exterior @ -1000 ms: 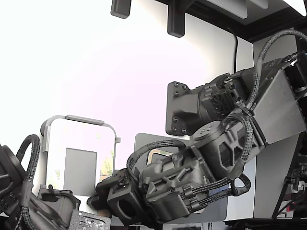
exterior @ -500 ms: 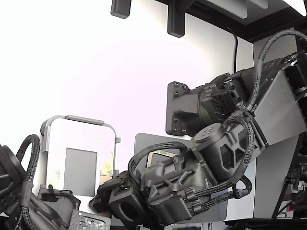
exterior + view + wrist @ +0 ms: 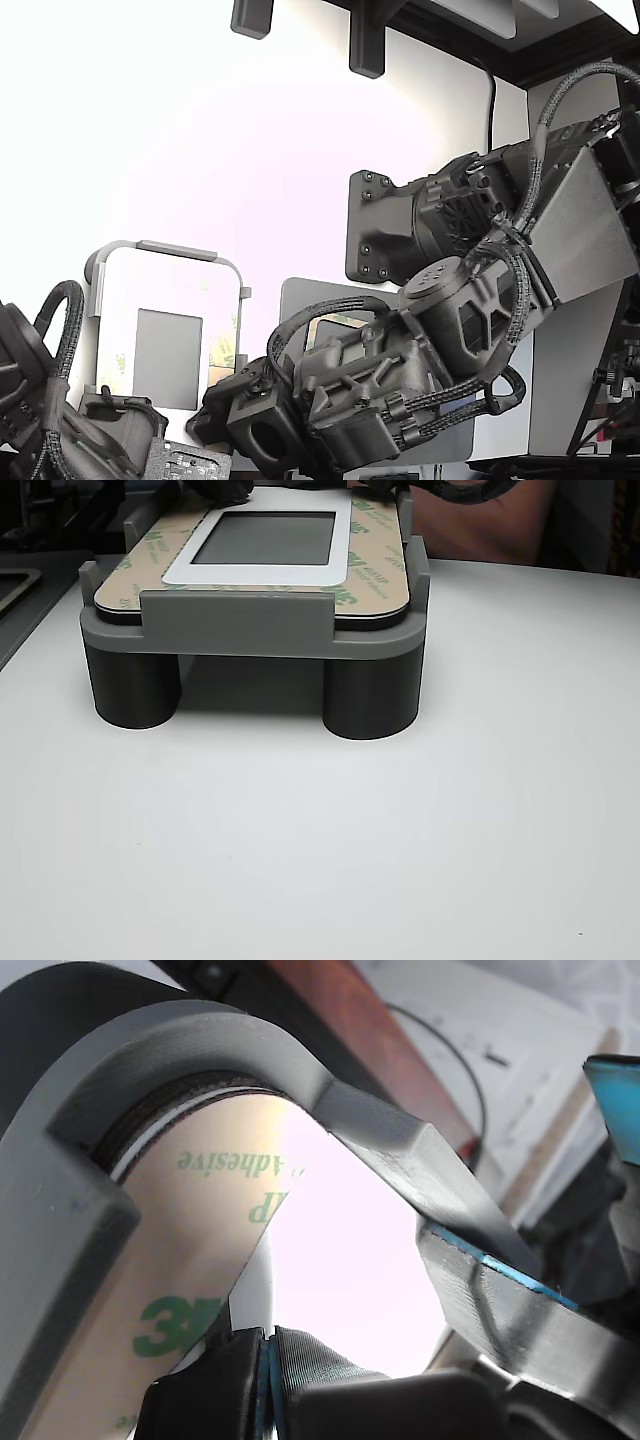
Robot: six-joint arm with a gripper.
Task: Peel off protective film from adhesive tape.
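In the wrist view, the gripper [image 3: 265,1378] was seen with its two dark fingers [image 3: 215,1385] pressed together, only a thin blue seam being left between them. A tan liner [image 3: 170,1260], printed with green lettering and logo marks, was seen running beside the grey fixture wall [image 3: 60,1220] and down to the closed fingertips. Its edge was met by them, but whether it was actually pinched could not be told. The protective film and the adhesive tape could not be made out as separate narrow strips. Only this tan liner was shown.

In the exterior view, the grey fixture [image 3: 100,262] was placed at about 8 o'clock, with a white panel [image 3: 130,290] and its dark grey window [image 3: 168,358] held in it. A thin tan, green-marked strip [image 3: 222,352] was seen along the panel edge nearest the arm. The black arm [image 3: 450,320] was stretched down from 3 o'clock towards 7 o'clock, its head lying just beside that edge, the fingertips being hidden there. Part of a second arm [image 3: 40,410] was shown at the 8 o'clock corner.

In the other view, the fixture [image 3: 235,620] was found at 11 o'clock, raised on round legs [image 3: 130,685] over a white table [image 3: 320,860]. The tan liner [image 3: 375,565] was laid as a ring around the white frame [image 3: 190,572] of the window.
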